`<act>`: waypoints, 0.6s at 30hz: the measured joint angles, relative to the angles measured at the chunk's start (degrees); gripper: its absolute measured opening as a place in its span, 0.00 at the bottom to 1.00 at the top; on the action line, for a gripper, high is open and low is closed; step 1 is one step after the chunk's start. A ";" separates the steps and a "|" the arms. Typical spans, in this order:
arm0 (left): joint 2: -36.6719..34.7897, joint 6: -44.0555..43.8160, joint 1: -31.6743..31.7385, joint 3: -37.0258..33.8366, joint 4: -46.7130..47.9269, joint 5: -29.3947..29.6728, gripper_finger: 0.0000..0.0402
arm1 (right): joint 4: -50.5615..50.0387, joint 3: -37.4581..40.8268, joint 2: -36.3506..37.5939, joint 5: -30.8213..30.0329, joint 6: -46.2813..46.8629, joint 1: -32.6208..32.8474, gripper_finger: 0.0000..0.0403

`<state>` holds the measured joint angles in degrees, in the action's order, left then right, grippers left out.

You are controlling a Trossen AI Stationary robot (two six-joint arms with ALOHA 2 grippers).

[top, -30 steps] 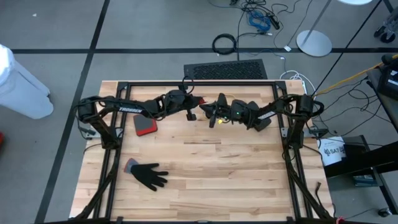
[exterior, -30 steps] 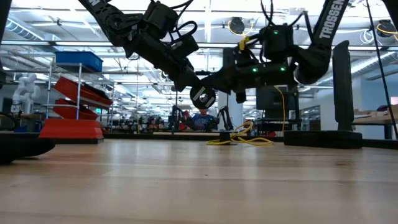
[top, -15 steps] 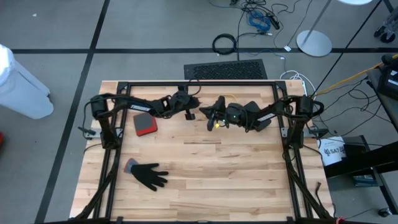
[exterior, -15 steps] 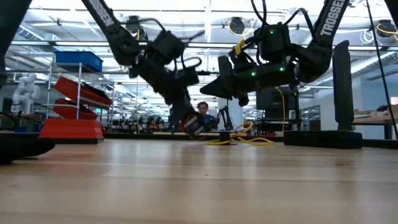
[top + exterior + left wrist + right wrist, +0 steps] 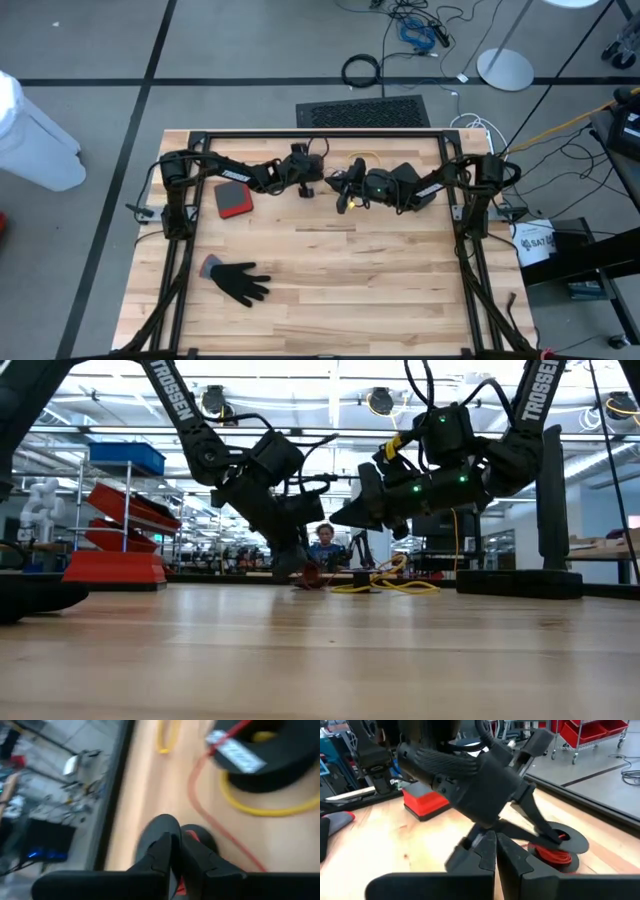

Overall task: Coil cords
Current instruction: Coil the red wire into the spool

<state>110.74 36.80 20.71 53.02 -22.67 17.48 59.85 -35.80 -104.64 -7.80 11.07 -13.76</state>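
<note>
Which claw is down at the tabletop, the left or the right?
The left claw, low beside the red cord coil; the right claw hangs well above the wood.

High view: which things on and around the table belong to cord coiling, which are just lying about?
Job: yellow cord, red cord coil, left gripper at it, right gripper close by.
Lying about: black glove, red-and-grey block, black cable ring on the floor, blue cable.
</note>
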 joint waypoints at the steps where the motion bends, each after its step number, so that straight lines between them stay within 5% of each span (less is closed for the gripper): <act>1: 0.04 0.00 -0.21 -0.04 0.48 -1.46 0.09 | 0.02 0.27 0.00 -0.01 0.00 0.00 0.00; 10: 0.31 -0.64 -0.87 -0.06 2.34 -3.57 0.26 | 2.73 2.76 -0.01 -0.01 0.24 0.67 0.00; 18: -0.90 -3.19 -1.78 -0.21 4.92 6.00 0.34 | 2.91 3.99 0.00 0.03 -1.37 2.32 0.00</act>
<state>109.85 33.61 18.93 52.82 -17.76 23.48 62.76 -31.80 -104.64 -7.77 9.70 -11.44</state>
